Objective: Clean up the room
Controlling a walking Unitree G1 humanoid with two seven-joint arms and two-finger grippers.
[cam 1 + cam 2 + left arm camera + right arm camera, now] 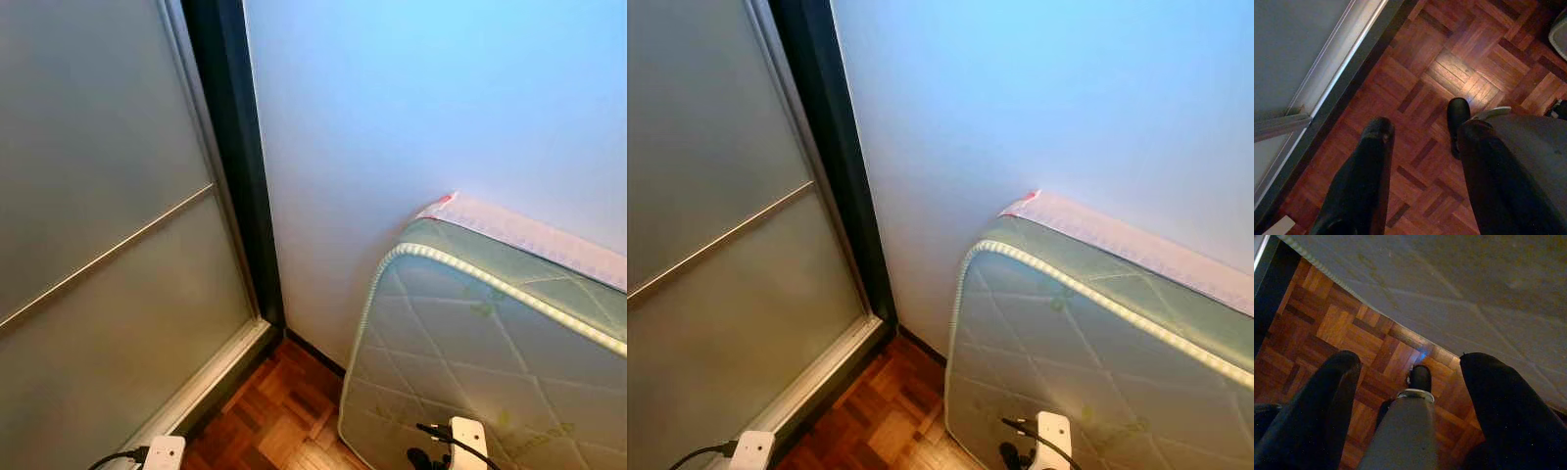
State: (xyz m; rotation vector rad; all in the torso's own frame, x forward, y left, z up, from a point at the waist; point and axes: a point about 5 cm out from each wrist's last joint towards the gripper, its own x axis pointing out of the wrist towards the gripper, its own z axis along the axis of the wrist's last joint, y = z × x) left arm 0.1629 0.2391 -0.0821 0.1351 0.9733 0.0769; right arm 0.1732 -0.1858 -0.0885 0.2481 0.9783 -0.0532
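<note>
Down by its legs, both arms hang idle: the left pincer [1418, 142] points at the parquet floor [1449, 73] with its two black fingers apart and nothing between them, and the right pincer [1410, 377] hangs the same way, fingers spread and empty, just beside the face of the mattress [1474, 289]. Outward from there, the robot stands close in a corner. A quilted green mattress [470, 343] leans on its edge against the pale wall [411, 108], and on the left a frosted sliding door [98, 215] meets a dark frame [240, 166]. No litter or loose object lies on the strip of floor that can be seen. I take this as the searching step, not handling; the next move likely calls for turning away from the corner to find something to tidy.
</note>
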